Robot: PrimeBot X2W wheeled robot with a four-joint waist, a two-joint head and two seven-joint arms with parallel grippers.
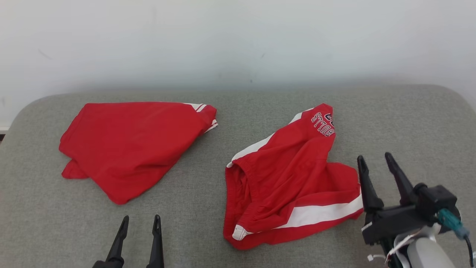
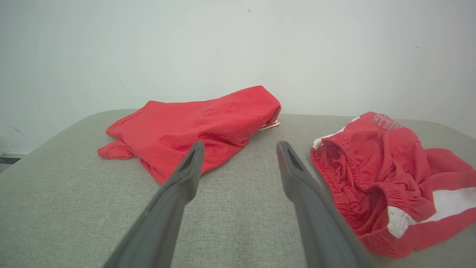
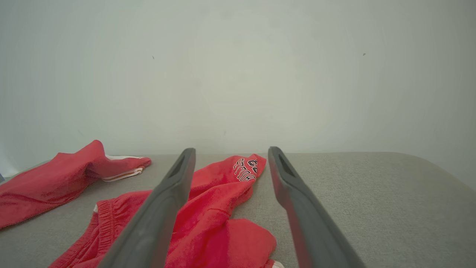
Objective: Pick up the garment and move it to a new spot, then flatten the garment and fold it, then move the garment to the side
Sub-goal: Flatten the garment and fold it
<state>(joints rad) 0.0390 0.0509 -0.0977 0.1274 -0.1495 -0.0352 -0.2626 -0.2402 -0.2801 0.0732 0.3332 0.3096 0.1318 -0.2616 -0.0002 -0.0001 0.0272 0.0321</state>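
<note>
The right gripper (image 1: 374,157) is standing with its fingers spread wide and nothing between them. It is sitting near the worktop's (image 1: 208,208) near right corner, just beside the right edge of the shorts (image 1: 290,178). Its inner finger is not brushing the fabric. In the right wrist view that gripper (image 3: 231,149) is pointing toward the far edge, with the shorts (image 3: 212,208) lying behind its left finger and reaching into the gap between the fingers.

The left gripper (image 1: 141,217) is also gaping wide and empty at the near edge, left of the middle, apart from both cloths.

The shorts, red with white stripes and lettering, are lying crumpled in the right half of the worktop. A second red garment (image 1: 130,141) is lying flatter in the left half, toward the far edge, well apart from the shorts.
</note>
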